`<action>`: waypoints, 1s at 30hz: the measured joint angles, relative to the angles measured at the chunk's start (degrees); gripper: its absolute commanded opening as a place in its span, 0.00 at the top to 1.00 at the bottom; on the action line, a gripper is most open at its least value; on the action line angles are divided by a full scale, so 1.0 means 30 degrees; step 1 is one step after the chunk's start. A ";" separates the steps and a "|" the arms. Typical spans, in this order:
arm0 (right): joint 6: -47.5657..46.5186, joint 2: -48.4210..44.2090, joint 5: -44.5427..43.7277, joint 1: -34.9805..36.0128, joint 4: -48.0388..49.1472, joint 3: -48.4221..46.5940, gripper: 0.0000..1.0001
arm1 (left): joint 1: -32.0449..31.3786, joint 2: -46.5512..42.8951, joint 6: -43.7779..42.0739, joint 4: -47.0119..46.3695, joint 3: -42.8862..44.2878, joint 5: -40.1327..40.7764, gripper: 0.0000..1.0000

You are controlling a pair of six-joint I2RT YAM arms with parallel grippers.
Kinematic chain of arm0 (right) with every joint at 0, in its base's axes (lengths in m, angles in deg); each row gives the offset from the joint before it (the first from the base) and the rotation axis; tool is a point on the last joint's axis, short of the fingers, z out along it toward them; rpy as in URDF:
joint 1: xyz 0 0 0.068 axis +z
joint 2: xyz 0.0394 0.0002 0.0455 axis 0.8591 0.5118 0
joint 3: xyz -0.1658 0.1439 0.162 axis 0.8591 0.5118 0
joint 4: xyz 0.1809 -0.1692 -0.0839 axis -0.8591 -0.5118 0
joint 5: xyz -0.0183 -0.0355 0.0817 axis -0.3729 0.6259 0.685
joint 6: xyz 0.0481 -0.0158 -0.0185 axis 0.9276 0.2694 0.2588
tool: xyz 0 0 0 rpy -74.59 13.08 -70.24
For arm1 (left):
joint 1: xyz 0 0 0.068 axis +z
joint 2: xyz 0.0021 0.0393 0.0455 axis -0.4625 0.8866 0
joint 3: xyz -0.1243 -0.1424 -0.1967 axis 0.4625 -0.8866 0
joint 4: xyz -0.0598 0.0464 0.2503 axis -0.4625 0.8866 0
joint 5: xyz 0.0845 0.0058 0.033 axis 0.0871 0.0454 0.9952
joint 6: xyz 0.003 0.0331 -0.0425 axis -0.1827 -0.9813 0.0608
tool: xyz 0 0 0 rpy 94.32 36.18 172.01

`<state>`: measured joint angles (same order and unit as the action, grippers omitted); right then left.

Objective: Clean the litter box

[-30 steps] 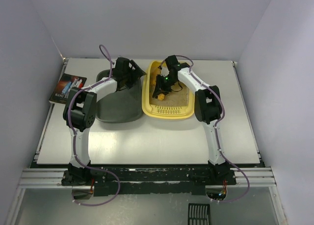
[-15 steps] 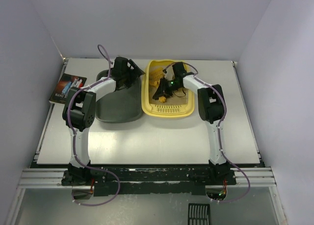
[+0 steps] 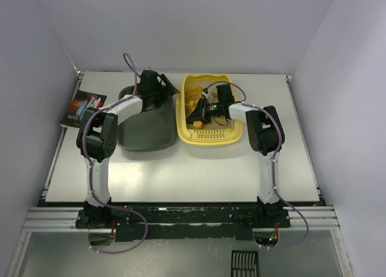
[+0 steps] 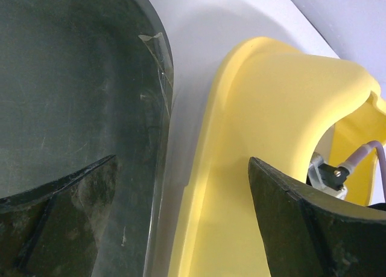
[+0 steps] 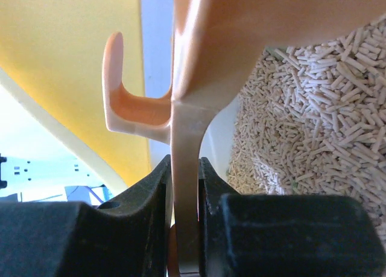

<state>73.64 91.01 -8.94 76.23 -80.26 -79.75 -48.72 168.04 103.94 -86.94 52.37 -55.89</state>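
Observation:
The yellow litter box [image 3: 212, 136] lies at the back of the table, right of centre, with beige pellet litter [image 5: 313, 126] inside. My right gripper [image 3: 201, 113] reaches into it from the right and is shut on the flat handle of the orange scoop [image 5: 199, 47]. The handle stands upright between the jaws of the right gripper [image 5: 184, 168], beside the box's yellow wall [image 5: 66, 66]. My left gripper [image 3: 158, 90] hangs open over the gap between the dark tray and the litter box's rim [image 4: 265, 108]. Its fingers [image 4: 301, 222] hold nothing.
A dark grey-green tray [image 3: 145, 123] sits directly left of the litter box, and its rim [image 4: 158, 78] runs close to the yellow one. A booklet [image 3: 83, 108] lies at the table's left edge. A black slotted piece [image 3: 244, 264] lies below the arm bases.
My right arm has swung its forearm to the right and lower, carrying the scoop along inside the litter box. The box has shifted slightly right. The left arm has barely moved.

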 measured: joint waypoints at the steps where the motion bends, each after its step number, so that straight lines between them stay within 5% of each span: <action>1: 0.0015 -0.0095 -0.0073 -0.0029 -0.0036 0.0000 1.00 | 0.0000 -0.0051 -0.0160 0.0066 0.0000 0.0000 0.01; 18: -0.1683 -0.4313 -0.3242 -0.0226 -0.4466 0.0007 1.00 | -0.0160 -0.1836 -0.2623 0.0838 0.0066 0.1035 0.01; 30: -0.0605 -1.0309 -0.3024 -0.0240 -0.1341 0.7650 1.00 | 0.0175 -0.4495 -0.6353 0.4058 0.1217 0.2390 0.01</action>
<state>71.82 60.08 -18.01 75.51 -84.28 -56.80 -48.19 154.56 84.89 -74.77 56.02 -48.72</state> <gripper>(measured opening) 0.175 0.985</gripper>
